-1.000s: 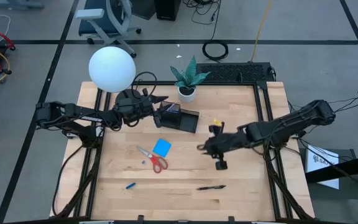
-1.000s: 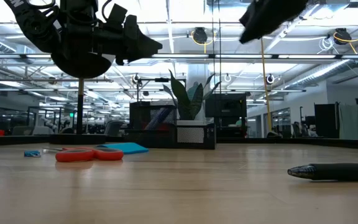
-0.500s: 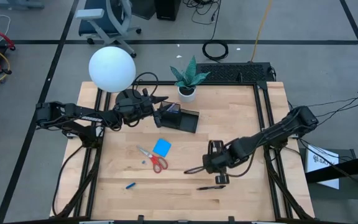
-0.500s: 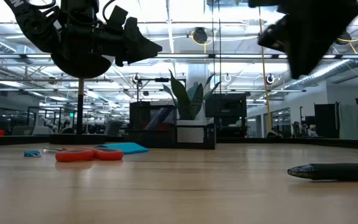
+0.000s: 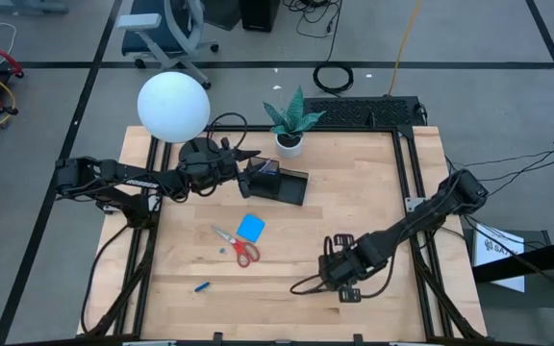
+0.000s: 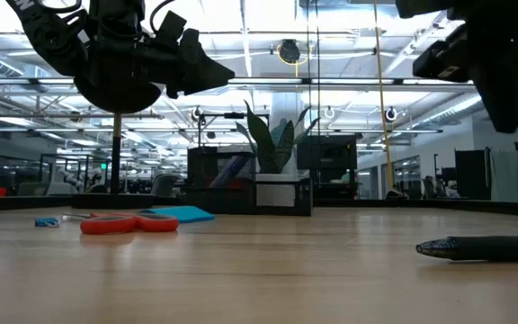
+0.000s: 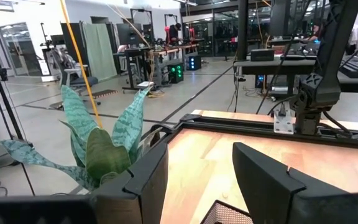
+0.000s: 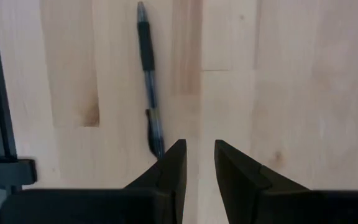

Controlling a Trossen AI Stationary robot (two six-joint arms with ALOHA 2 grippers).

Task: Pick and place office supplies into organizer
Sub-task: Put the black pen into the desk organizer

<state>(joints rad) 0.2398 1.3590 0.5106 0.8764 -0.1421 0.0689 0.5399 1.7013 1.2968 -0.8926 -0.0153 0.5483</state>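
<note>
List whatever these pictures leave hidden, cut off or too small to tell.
Black pen: high view, covered by the right gripper; low view, cut by the right edge; right wrist view, one end behind a finger.
Organizer contents: high view, too small; low view, dark mesh.
Small blue piece: high view, too small to identify.

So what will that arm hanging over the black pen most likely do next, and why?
Probably slide sideways a little to centre on the pen, then lower. The right end effector hangs above the table with its fingers open, and the black pen lies flat on the wood just off to one side of the gap, not between the fingers. The left end effector waits over the organizer.
</note>
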